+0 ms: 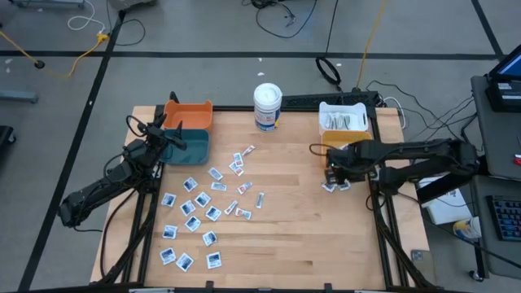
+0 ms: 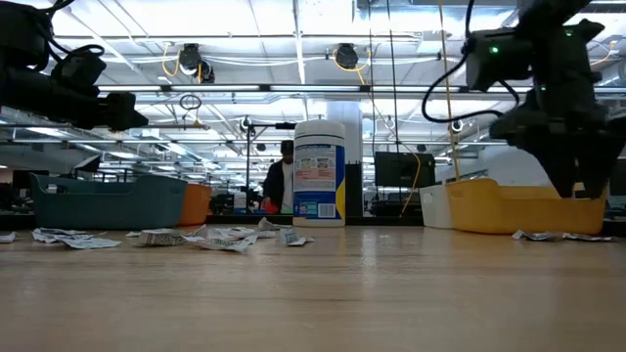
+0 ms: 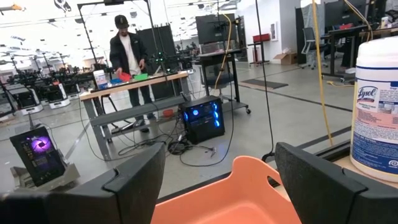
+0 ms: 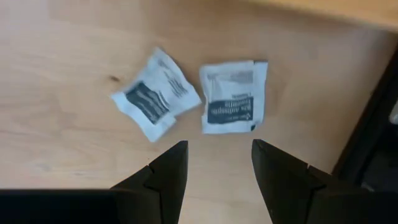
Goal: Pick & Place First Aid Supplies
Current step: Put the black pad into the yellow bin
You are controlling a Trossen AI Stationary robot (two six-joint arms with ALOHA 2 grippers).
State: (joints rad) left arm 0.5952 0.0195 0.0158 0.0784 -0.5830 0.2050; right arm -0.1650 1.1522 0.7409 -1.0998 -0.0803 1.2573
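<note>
Many small white-and-blue sachets and narrow wrapped strips [image 1: 207, 203] lie flat and scattered on the wooden table's left half. Two more sachets [image 4: 155, 93] [image 4: 233, 96] lie side by side near the right edge, seen in the high view as a small pair [image 1: 335, 186]. My right gripper [image 4: 217, 152] hangs just above this pair, pointing down, open, with nothing between its fingers. My left gripper [image 3: 221, 158] waits open at the far left, held level over the bins [image 1: 167, 132], with nothing in it.
An orange bin [image 1: 189, 112] and a teal bin [image 1: 191, 146] stand at the far left. A white bin [image 1: 342, 119] holding strips and a yellow bin [image 2: 518, 207] stand at the far right. A tall white tub [image 1: 267, 106] stands between them. A person [image 3: 127, 50] stands beyond the table.
</note>
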